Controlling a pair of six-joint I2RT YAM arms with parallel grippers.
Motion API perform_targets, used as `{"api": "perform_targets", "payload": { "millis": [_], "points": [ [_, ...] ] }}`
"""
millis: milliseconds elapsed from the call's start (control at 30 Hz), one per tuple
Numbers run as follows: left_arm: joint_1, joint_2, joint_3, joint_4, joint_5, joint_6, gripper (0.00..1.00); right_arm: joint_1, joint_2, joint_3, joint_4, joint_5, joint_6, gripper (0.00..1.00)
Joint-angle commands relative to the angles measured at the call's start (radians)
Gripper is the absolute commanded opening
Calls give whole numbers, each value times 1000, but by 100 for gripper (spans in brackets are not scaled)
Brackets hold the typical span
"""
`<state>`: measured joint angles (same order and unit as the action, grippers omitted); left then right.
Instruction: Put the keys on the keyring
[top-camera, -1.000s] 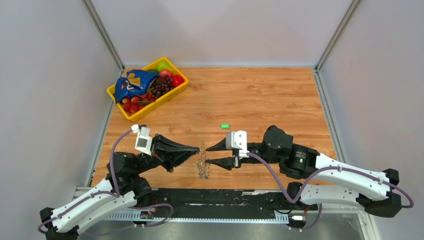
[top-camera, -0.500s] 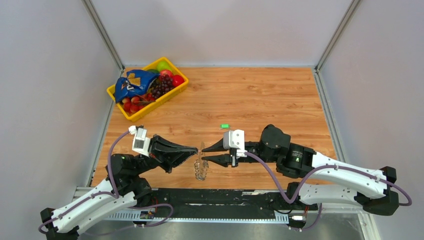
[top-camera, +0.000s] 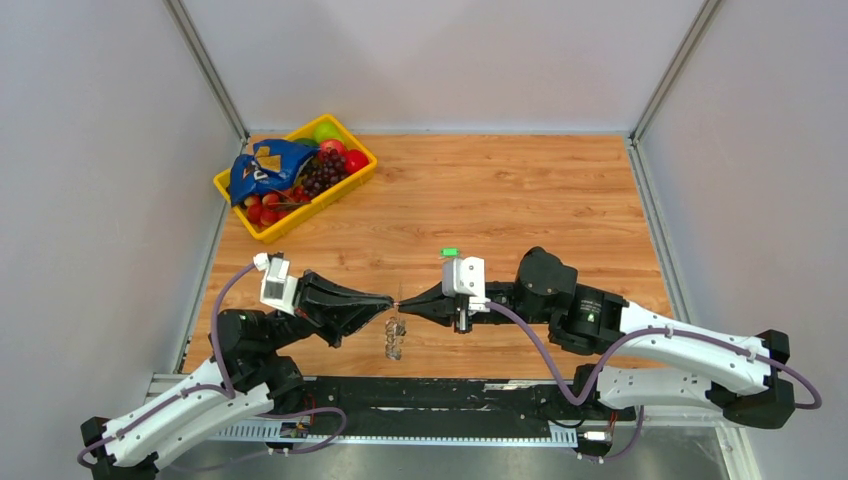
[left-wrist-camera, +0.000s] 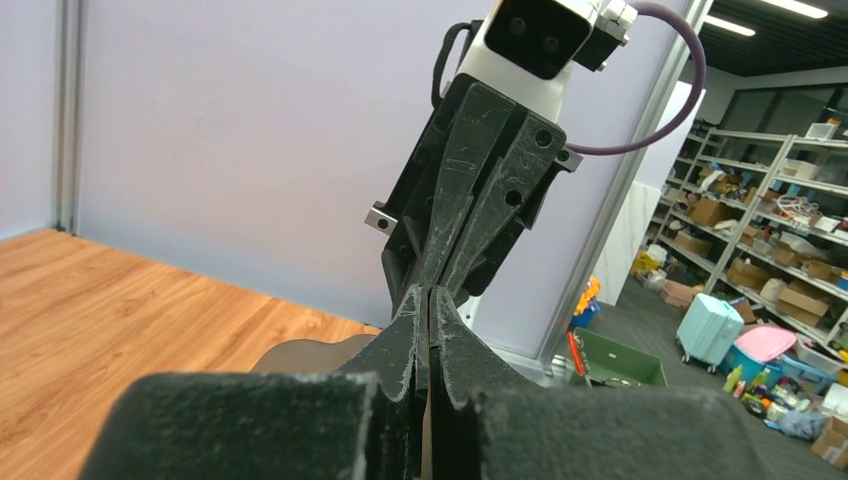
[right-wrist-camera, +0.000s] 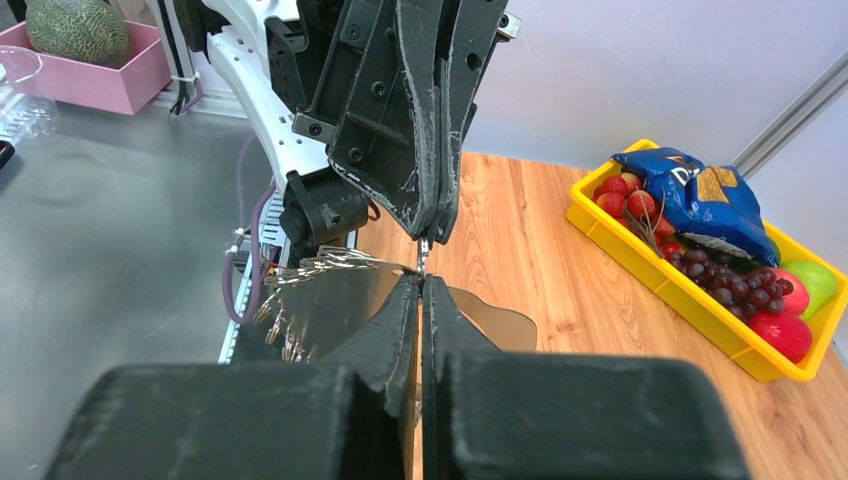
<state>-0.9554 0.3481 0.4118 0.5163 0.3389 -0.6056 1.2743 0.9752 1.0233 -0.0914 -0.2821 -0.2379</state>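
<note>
My two grippers meet tip to tip above the table's near edge. The left gripper (top-camera: 391, 298) is shut on the top of the keyring (top-camera: 394, 338), whose silvery chain loop dangles below the tips. The right gripper (top-camera: 403, 299) is shut on the same top piece from the other side. In the right wrist view the right gripper (right-wrist-camera: 421, 281) pinches a thin metal bit just under the left fingers (right-wrist-camera: 440, 120), and the keyring (right-wrist-camera: 318, 264) trails off to the left. In the left wrist view the left gripper (left-wrist-camera: 428, 292) is shut, facing the right fingers (left-wrist-camera: 480, 170). One green key (top-camera: 450, 252) lies on the wood behind the right wrist.
A yellow basket (top-camera: 355, 180) with fruit and a blue bag sits at the table's back left, and the basket (right-wrist-camera: 650, 270) also shows in the right wrist view. Grey walls enclose the table. A black rail runs along the near edge.
The right gripper moved left and shut on the top of the keyring; a second ago it was open. The left gripper shifted slightly left and back, and the chain now hangs closer under the tips.
</note>
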Motion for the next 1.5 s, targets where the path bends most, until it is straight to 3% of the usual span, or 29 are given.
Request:
{"api": "perform_targets", "payload": {
  "millis": [0,133,400,533,1000,1467],
  "points": [
    [-4,-19,1,29,4,-5,0,5,-11,56,10,-11,10,0],
    [-4,-28,46,-119,44,44,1,5,-6,104,-74,-1,37,0],
    [-5,-22,204,-462,104,185,38,5,46,247,-290,-37,94,0],
    [-4,11,246,-547,134,220,46,5,86,308,-384,-55,109,0],
    [-3,72,341,-698,165,319,51,3,219,442,-569,-75,148,0],
    [-4,117,388,-802,183,382,41,3,246,473,-613,-86,159,0]
  ]
}}
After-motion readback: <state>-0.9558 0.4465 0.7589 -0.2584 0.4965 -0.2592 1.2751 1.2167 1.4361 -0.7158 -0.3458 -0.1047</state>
